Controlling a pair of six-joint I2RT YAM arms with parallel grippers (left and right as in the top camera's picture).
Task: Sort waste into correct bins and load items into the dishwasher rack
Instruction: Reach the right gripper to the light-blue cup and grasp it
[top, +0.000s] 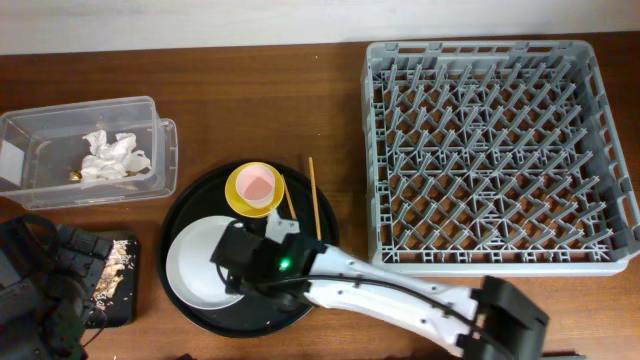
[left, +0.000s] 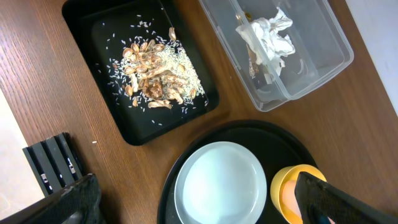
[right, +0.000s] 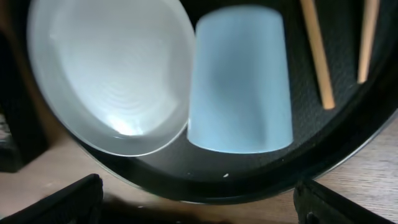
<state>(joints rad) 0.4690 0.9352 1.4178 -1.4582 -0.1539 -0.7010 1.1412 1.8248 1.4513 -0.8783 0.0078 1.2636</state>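
I am watching the right pincer (right: 196, 186) through its own camera. Its two fingers (right: 59, 199) are standing wide apart at the bottom corners of the view, and they are holding nothing and touching nothing. Under the gap between them the blue cup (right: 239, 81) is lying on its side on the round tray (right: 249, 174), just beside the plate (right: 106, 68). I cannot tell if cup and plate are touching. The two chopsticks (right: 317, 53) are lying to the other side of the cup.

In the overhead view the right arm is covering the blue cup, so I am not seeing it there. The pink cup (top: 256, 184) is sitting inside the yellow bowl (top: 238, 198) at the far edge of the round tray. One chopstick is reaching over the tray's rim onto the table (top: 260, 90). The rack (top: 490, 150) is standing on the right with nothing in it.

The left pincer (left: 196, 186) is also spread wide and is gripping nothing. Below it I am seeing the flat black tray (left: 93, 37) with the food scraps (left: 155, 74) in it, and beside that the clear box (left: 323, 56) with the tissue (left: 267, 34) inside.
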